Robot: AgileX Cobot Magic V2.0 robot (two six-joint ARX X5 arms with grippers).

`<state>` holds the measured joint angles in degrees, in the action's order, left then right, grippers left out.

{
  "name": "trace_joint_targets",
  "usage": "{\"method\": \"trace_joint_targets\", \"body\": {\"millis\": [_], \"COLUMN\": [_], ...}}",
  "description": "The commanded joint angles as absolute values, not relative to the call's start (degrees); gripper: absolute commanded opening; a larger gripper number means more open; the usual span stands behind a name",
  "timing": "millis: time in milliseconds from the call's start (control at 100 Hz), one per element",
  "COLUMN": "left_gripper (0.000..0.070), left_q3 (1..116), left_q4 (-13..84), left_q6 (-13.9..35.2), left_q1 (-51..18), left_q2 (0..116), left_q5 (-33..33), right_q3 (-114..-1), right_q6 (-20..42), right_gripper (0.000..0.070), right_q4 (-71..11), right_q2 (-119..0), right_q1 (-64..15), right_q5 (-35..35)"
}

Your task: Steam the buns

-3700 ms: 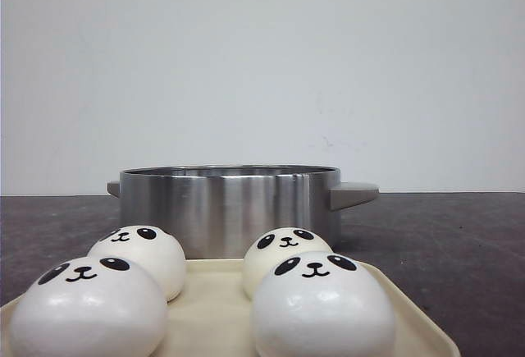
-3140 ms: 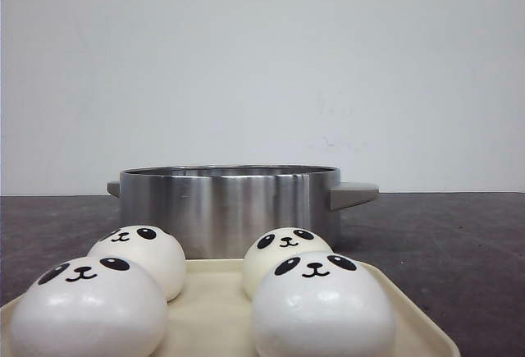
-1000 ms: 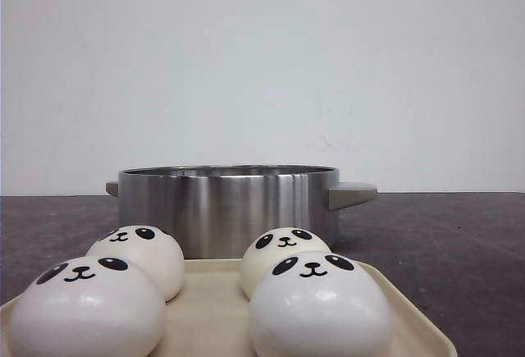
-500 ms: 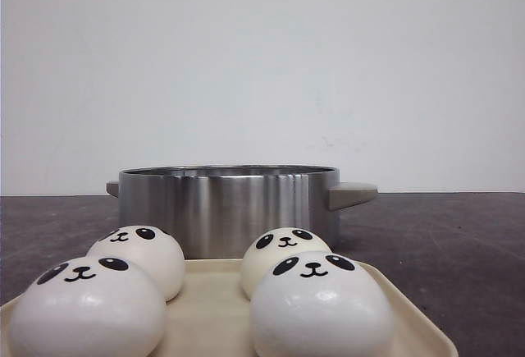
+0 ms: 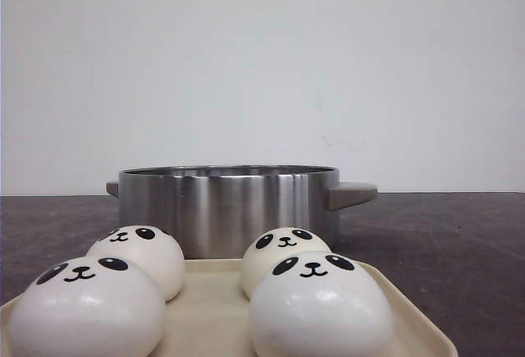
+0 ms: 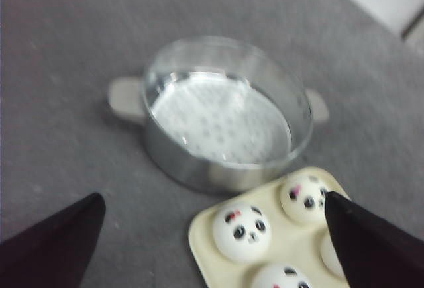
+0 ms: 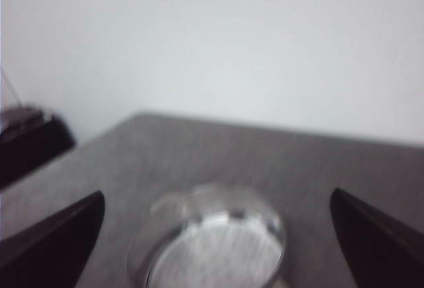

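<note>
We record first the room: a plain pale wall [image 5: 262, 70] fills the background of the front view, meeting the work surface in a straight line behind the pot.

Table [image 5: 459, 242]: dark grey, mottled, matte; we see it run the full width of the front view and fill the left wrist view.

Steamer pot [image 5: 225, 209]: round, brushed steel, shallow, with two stubby grey handles at opposite sides. From the left wrist view we note a perforated plate lying inside it, no bun on it. It stands on the table just behind the tray.

Tray [image 5: 209, 312]: cream, rounded corners, low rim, its far edge close to the pot wall; we cannot tell whether they touch.

Buns [image 5: 320, 308]: four, white, glossy, domed, panda-faced. All sit on the tray, two nearer the camera and two toward the pot, in two pairs with bare tray between.

Left gripper [image 6: 212, 235]: dark fingers spread wide, holding nothing, above the tray and pot.

Right gripper [image 7: 215, 235]: blurred; fingers likewise wide apart, nothing between them, raised over the pot.
</note>
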<state>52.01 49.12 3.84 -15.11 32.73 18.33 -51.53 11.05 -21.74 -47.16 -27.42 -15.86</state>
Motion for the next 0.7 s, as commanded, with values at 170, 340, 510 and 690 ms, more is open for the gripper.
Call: {"method": "trace_joint_targets", "body": {"millis": [170, 340, 510, 690], "left_gripper": [0.0678, 0.0678, 0.0678, 0.0677], "left_q3": [52.7, 52.7, 52.7, 52.7], "left_q4": [49.8, 51.0, 53.3, 53.4], "left_q6": [3.9, 3.2, 4.3, 7.4], "left_q1": [-18.8, -18.8, -18.8, -21.8], "left_q2": [33.0, 31.9, 30.1, 28.6], "left_q5": [14.1, 13.8, 14.0, 13.5], "right_q3": [-51.9, -52.4, -54.2, -60.2], "right_q6": [29.3, 34.6, 36.4, 35.6], "right_gripper": [0.0641, 0.0608, 0.0602, 0.0602], "right_q4": [-32.2, -32.6, -30.6, -30.9], "right_q2": [-63.8, -74.7, -82.7, -90.1], "right_q1": [-49.1, -49.7, -49.6, -49.6], "right_q5": [-0.9, -6.9, -6.6, -4.3]}}
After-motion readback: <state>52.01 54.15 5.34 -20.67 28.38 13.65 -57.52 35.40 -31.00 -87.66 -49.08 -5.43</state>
